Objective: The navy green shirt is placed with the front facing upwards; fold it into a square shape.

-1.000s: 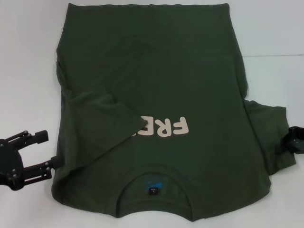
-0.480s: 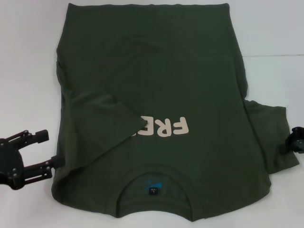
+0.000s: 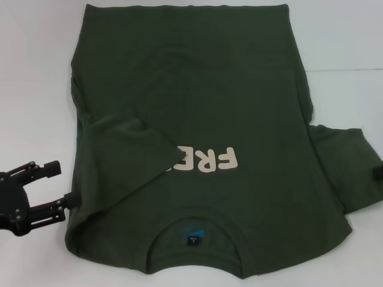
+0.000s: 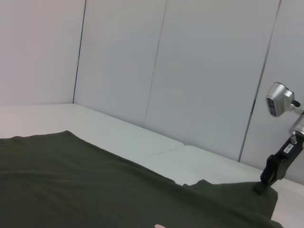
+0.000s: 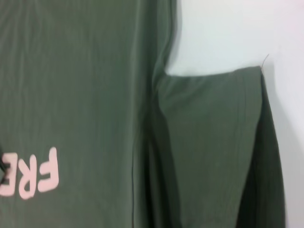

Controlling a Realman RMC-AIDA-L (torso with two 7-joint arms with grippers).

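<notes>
The navy green shirt (image 3: 197, 107) lies flat on the white table, collar toward me, with its cream lettering (image 3: 206, 159) partly covered by the left sleeve (image 3: 122, 152) folded inward. My left gripper (image 3: 57, 186) is open beside the shirt's left edge, its lower finger (image 3: 64, 203) above the fabric. My right gripper (image 3: 379, 172) is barely in view at the right edge, at the outer hem of the right sleeve (image 3: 344, 173). In the left wrist view the right gripper (image 4: 265, 184) meets the sleeve's tip (image 4: 259, 192), shut on it. The right wrist view shows the sleeve (image 5: 209, 142) spread out.
The white table (image 3: 36, 89) surrounds the shirt, with bare surface on its left and far right. A seam in the tabletop (image 3: 347, 70) runs at the right. Grey wall panels (image 4: 190, 71) stand behind the table.
My right gripper has moved right, almost out of the head view, and the right sleeve and lower right side of the shirt have stretched outward with it. The left gripper has stayed put.
</notes>
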